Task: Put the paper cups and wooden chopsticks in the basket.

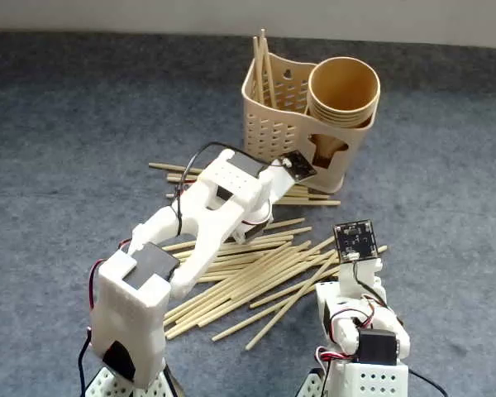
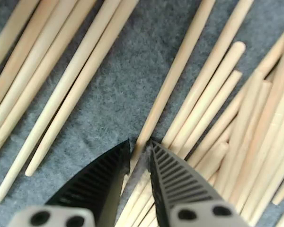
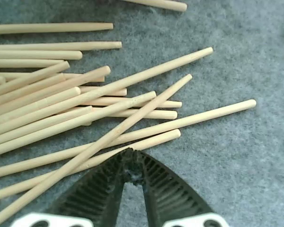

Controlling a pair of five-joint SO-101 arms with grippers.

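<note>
A beige slotted basket [image 1: 273, 132] stands at the back of the table. It holds a stack of paper cups [image 1: 344, 89] and a few upright wooden chopsticks [image 1: 263, 66]. Many loose chopsticks [image 1: 256, 273] lie in a heap on the grey carpet in front of it. My left arm stretches over the heap, and my left gripper [image 2: 139, 150] is part open around one chopstick [image 2: 180, 78] that lies on the carpet. My right gripper [image 3: 132, 153] hangs shut and holds nothing, its tips just over the near edge of the heap, beside a chopstick [image 3: 156, 139].
Several more chopsticks [image 1: 306, 194] lie against the basket's front foot. Bare grey carpet [image 1: 66, 149] spreads left of the heap and to the right of the basket. The right arm's base [image 1: 360, 347] sits folded at the front right.
</note>
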